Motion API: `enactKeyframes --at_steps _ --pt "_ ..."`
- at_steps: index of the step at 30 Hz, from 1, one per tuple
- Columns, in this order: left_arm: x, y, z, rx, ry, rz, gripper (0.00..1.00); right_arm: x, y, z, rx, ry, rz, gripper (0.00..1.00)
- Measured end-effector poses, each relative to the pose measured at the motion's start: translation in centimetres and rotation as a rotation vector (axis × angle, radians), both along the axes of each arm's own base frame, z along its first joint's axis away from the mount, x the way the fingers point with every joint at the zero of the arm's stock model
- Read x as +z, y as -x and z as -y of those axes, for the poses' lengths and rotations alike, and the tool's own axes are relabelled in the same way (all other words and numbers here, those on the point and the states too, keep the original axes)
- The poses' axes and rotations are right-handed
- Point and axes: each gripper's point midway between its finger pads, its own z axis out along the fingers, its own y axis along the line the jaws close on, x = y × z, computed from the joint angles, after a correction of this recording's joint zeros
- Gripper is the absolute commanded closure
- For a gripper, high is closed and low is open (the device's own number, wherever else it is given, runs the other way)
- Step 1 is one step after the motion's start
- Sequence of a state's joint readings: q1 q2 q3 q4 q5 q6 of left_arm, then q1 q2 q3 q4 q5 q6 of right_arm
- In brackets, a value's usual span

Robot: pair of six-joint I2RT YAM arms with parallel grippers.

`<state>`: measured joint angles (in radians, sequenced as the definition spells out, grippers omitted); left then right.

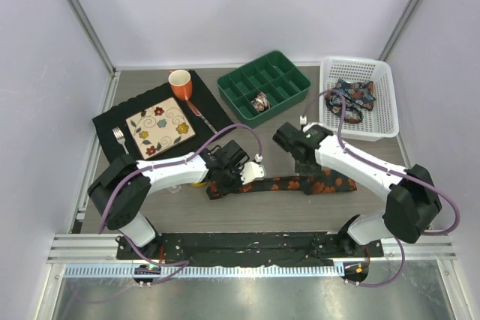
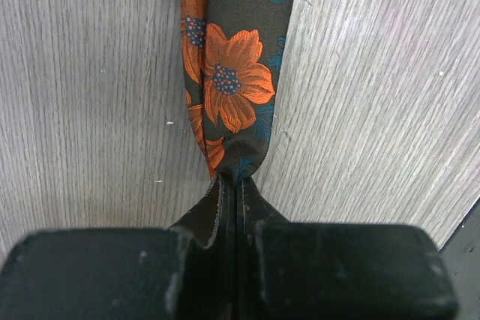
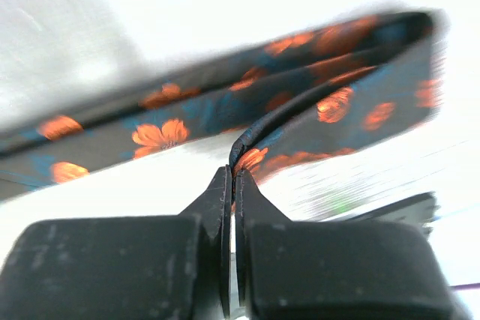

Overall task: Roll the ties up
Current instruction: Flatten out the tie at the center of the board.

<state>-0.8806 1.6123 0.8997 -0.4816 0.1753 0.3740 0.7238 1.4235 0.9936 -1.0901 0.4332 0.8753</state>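
Note:
A dark tie with orange flowers (image 1: 289,183) lies as a strip across the table in front of the arms, folded back on itself at its right end. My left gripper (image 1: 217,189) is shut on the tie's narrow left end (image 2: 225,103), low over the table. My right gripper (image 1: 309,170) is shut on the edge of the folded upper layer (image 3: 247,144) near the right end. Another rolled tie (image 1: 260,102) sits in the green tray. More ties (image 1: 352,97) lie bundled in the white basket.
A green compartment tray (image 1: 264,86) stands at the back centre and a white basket (image 1: 375,103) at the back right. A black placemat (image 1: 112,121) at the back left holds a flowered plate (image 1: 159,127), an orange mug (image 1: 180,84) and a fork (image 1: 119,137).

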Motion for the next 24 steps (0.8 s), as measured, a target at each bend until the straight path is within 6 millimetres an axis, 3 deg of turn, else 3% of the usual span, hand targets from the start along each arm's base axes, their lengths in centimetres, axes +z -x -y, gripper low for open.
enactKeyframes --at_steps 3,5,10,13,16,21,24 --pt "0.0 0.0 0.0 0.0 0.0 0.0 1.0 4.3 -2.7 1.4 0.012 0.068 0.084 0.99" --pt "0.0 0.0 0.0 0.001 0.0 -0.001 1.0 6.2 -3.9 3.1 -0.003 0.132 0.127 0.99" --pt "0.0 0.0 0.0 0.002 -0.004 -0.005 1.0 7.0 -3.9 7.4 -0.032 0.282 0.073 0.99" --pt "0.0 0.0 0.0 0.002 -0.005 -0.005 1.0 6.9 -4.2 8.5 -0.033 0.354 0.038 0.99" --pt "0.0 0.0 0.0 0.002 -0.005 -0.005 1.0 7.5 -5.8 9.4 -0.058 0.404 0.039 0.99" --pt "0.1 0.0 0.0 -0.002 -0.004 -0.001 1.0 12.4 -10.2 11.5 -0.114 0.488 0.164 0.99" --pt "0.1 0.0 0.0 -0.011 -0.005 0.002 1.0 15.4 -11.5 13.7 -0.143 0.525 0.207 0.99"
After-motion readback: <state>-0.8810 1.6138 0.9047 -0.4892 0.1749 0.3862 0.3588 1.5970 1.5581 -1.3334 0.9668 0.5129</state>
